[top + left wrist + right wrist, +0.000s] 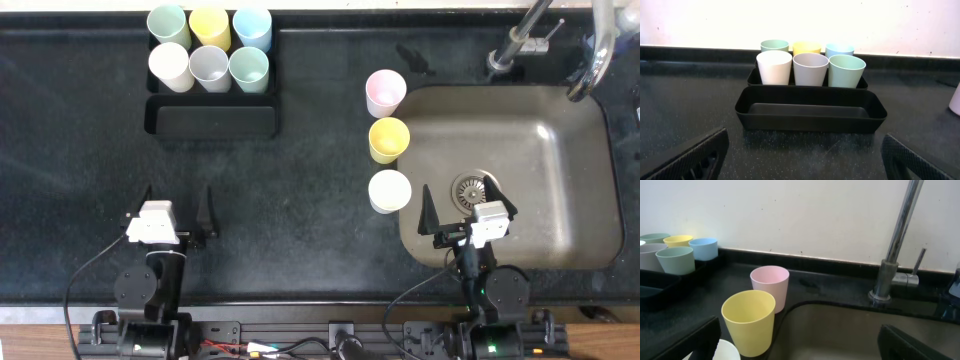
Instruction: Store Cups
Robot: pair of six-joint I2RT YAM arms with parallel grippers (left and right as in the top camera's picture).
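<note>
1. The black table runs the width of the room, with a steel sink set into its right end and a faucet at the sink's far edge.
2. 2 black trays sit at the far left, touching along their long sides. The far tray is packed with 6 upright cups in 2 rows of 3.
3. Its far row reads green cup, yellow tray cup, blue cup. Its near row reads white tray cup, grey cup, pale green cup.
4. The near tray is long and shallow, and its bare black floor shows.
5. 3 more cups stand upright on the table in a line along the sink's left rim, well apart from the trays. The pink cup is farthest, the yellow cup is in the middle and the white cup is nearest.
6. The left gripper hangs near the front edge of the table, in line with the trays but well short of them. Its jaws are spread wide and hold nothing.
7. The right gripper sits at the near left corner of the sink, just beside the white cup. Its jaws also gape wide and hold nothing.
</note>
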